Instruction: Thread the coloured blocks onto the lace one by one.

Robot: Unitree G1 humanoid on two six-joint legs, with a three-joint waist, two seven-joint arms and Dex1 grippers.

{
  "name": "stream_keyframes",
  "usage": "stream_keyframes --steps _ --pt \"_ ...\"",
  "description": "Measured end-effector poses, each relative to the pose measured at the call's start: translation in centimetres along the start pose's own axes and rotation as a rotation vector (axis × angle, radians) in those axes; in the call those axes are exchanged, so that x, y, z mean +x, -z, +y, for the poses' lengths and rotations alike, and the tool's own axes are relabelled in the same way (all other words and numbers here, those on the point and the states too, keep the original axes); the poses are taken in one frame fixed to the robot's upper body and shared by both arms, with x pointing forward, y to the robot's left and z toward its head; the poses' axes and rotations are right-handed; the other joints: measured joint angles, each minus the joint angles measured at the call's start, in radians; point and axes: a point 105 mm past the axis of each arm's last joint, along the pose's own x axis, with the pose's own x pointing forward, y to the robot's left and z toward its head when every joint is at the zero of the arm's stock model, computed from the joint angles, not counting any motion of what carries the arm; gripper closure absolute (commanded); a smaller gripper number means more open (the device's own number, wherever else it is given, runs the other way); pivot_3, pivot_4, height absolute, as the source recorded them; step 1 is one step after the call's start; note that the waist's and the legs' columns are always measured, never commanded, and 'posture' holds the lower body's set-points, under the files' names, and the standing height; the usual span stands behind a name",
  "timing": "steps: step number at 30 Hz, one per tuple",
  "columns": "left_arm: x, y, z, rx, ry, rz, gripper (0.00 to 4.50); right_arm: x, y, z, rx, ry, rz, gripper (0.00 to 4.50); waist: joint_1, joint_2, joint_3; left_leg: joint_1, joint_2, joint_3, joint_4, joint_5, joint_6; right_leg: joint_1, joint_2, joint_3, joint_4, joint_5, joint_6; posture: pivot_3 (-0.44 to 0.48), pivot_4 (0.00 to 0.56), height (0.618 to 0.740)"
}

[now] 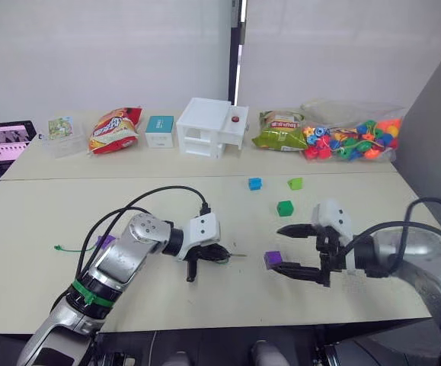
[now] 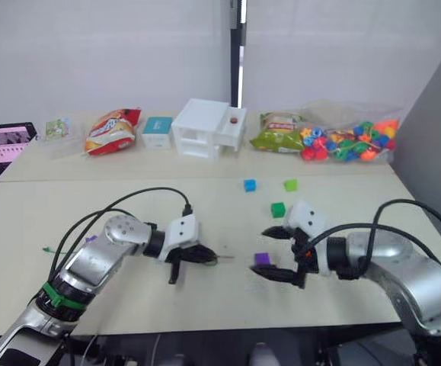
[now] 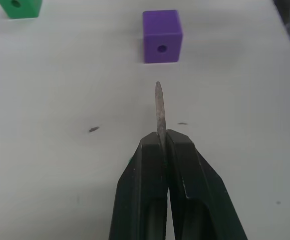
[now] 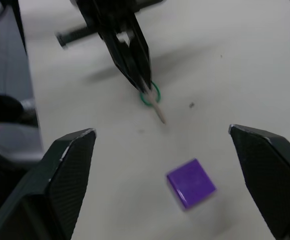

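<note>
Left gripper (image 3: 162, 145): fingers clenched on the lace (image 1: 218, 258) at its stiff dark tip (image 3: 159, 112), which juts straight out past the fingertips, long axis level with the table (image 1: 37, 221), pointing toward a purple block (image 1: 273, 259) lying just ahead of it and apart from it. Right gripper (image 1: 290, 249): fingers spread wide and released, holding nothing, the same purple block on the table between them, nearer the lower finger. Beyond the right gripper lie a dark green block (image 1: 284, 207), a light green block (image 1: 295, 183) and a blue block (image 1: 254, 183); a second purple block (image 1: 105, 242) lies behind the left arm, beside the trailing lace.
</note>
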Motion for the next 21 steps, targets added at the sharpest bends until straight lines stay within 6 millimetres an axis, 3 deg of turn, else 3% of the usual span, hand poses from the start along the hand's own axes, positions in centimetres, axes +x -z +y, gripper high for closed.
stream_keyframes --steps 4,10,13,20,21 --pt "-0.6 -0.4 -1.2 -0.054 0.029 0.015 4.5 1.2 2.6 -0.8 -0.174 -0.112 0.098 0.03 0.002 -0.001 0.0 -0.001 0.0 0.0 0.001 0.0 0.0 -0.001 -0.001 0.0 0.0 0.0 0.0 0.0 0.15 0.74" --pt "-0.8 -0.5 -1.6 -0.14 -0.007 0.08 4.5 2.4 3.7 -2.2 -0.305 -0.169 0.124 0.03 0.01 -0.001 0.001 -0.003 -0.001 0.0 0.001 0.0 -0.001 -0.002 -0.001 0.0 0.001 0.0 0.0 0.0 0.15 0.74" --pt "-0.3 -1.2 -1.5 -0.179 -0.014 0.065 4.5 2.9 4.2 -2.6 -0.316 -0.177 0.13 0.84 0.01 -0.001 0.001 -0.004 -0.001 0.0 0.002 0.001 -0.001 -0.003 -0.001 0.0 0.001 0.001 0.001 0.0 0.15 0.74" --pt "0.1 -1.5 -1.6 -0.183 -0.011 0.046 4.5 3.6 4.9 -2.8 -0.266 -0.181 0.097 3.28 0.003 -0.001 0.001 -0.003 -0.001 0.0 0.001 0.001 -0.002 -0.003 -0.001 0.0 0.001 0.001 0.0 0.0 0.15 0.74" --pt "0.1 -1.5 -1.6 -0.179 -0.009 0.044 4.5 3.7 4.9 -2.8 -0.255 -0.179 0.091 3.32 0.003 -0.001 0.001 -0.003 -0.001 0.0 0.001 0.001 -0.002 -0.003 -0.001 0.0 0.001 0.001 0.0 0.0 0.15 0.74"
